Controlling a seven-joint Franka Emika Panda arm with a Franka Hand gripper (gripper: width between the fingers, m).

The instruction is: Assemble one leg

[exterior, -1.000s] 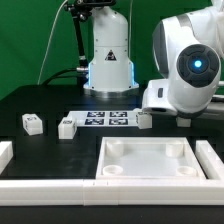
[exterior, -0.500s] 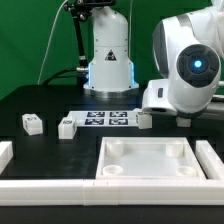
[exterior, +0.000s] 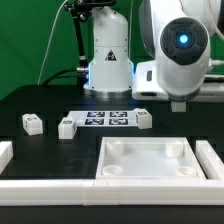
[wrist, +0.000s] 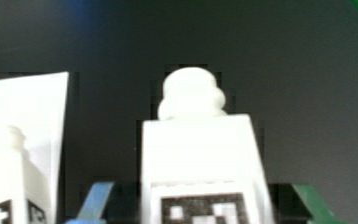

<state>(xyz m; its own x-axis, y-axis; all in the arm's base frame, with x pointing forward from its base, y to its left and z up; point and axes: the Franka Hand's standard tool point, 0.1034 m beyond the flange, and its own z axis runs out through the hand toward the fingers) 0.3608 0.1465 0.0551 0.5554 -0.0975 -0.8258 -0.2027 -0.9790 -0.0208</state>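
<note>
A black table stands before a green backdrop, with the white base at the back and the arm bulking large at the exterior view's upper right. The marker board lies flat mid-table. One leg lies flat on the table, just beside the board's end on the exterior view's right. A middle leg lies at the board's other end, and a left leg lies further off toward the exterior view's left. Nearer the camera lies the panel, a shallow tray with a raised rim and a socket in each inner corner. These three legs lie outside it. White rails border the table's near edge and sides. In the wrist view another leg fills the centre, its rounded peg up and its tag facing the camera. The gripper is part closed, with a blue finger showing on the left of the leg and a green one on the right. They grip the leg. The exterior view shows the gripper under the arm.
</note>
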